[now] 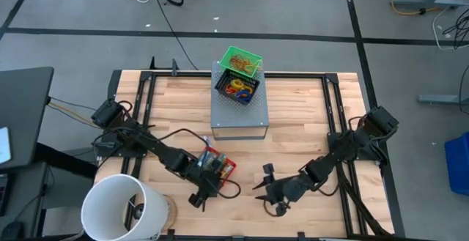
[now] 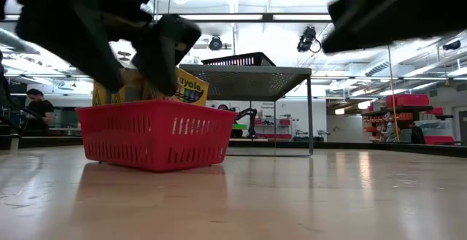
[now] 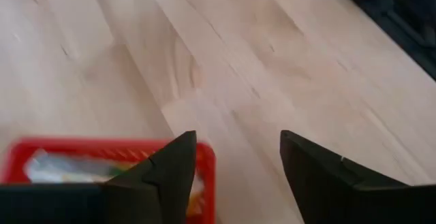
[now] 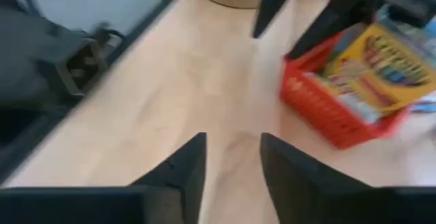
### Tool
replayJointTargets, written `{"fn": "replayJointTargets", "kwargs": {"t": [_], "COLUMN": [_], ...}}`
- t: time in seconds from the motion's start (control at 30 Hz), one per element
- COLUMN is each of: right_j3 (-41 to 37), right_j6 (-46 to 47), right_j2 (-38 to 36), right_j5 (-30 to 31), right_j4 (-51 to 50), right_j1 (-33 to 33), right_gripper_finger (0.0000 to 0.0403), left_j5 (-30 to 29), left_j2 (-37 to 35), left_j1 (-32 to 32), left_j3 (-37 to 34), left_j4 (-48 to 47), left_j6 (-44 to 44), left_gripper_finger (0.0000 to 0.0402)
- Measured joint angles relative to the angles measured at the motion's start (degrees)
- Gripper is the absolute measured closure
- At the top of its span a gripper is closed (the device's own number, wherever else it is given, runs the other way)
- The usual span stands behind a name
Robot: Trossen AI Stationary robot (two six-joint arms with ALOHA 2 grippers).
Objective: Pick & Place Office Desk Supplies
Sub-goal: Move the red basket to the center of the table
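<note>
From above, the left tool hangs over the near part of the table, just beside a small red basket that holds a yellow crayon box. The right tool sits a little to the right of it, over bare wood, well apart from the basket. Farther back stands a grey perforated metal box; on its far edge rest a green basket with rubber-band loops and a dark basket with coloured loops. A white bucket stands at the near left corner.

The low view adds what the top view hides: the red basket rests flat on the table, the crayon box stands up above its rim, and the metal box is raised on thin legs. A person shows far off at the left edge.

The left wrist view shows its fingers spread apart with nothing between them, the red basket just behind one finger. The right wrist view likewise shows its fingers parted and empty above bare wood, with the crayon box lying in the red basket ahead.
</note>
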Motion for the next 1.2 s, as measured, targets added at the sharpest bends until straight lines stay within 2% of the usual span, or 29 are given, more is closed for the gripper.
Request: {"fn": "replayJointTargets", "kwargs": {"t": [0.2, 0.43, 0.63, 0.9, 1.0, 1.2], "right_j3": [6.5, 6.7, 9.0, 17.8, 20.3, 21.3], "right_j6": [-4.7, -7.6, -13.9, -25.9, -27.7, -32.3], "right_j2": [0.0, 1.3, 6.5, 13.0, 14.7, 15.8], "right_j5": [4.9, 3.0, 2.1, -0.5, -3.4, -5.0], "right_j4": [-10.6, -11.1, -10.4, -13.3, -16.0, -16.4], "right_j1": [-0.8, -3.8, -7.7, -11.9, -13.2, -14.4], "right_gripper_finger": [0.0207, 0.0209, 0.021, 0.021, 0.021, 0.021], "left_j5": [-2.1, -8.1, -13.6, -13.8, -13.7, -13.2], "left_j2": [-0.3, -3.4, -8.3, -12.7, -13.7, -16.2], "left_j1": [0.1, 0.2, 1.2, 6.2, 7.7, 10.6], "left_j3": [0.0, 0.1, 0.1, -0.5, -0.5, -0.5], "left_j4": [3.8, 3.4, 0.8, -3.2, -4.2, -4.3], "left_j6": [3.9, 8.5, 12.8, 13.7, 15.1, 18.3], "left_gripper_finger": [0.018, 0.0187, 0.0187, 0.0187, 0.0187, 0.0187]}}
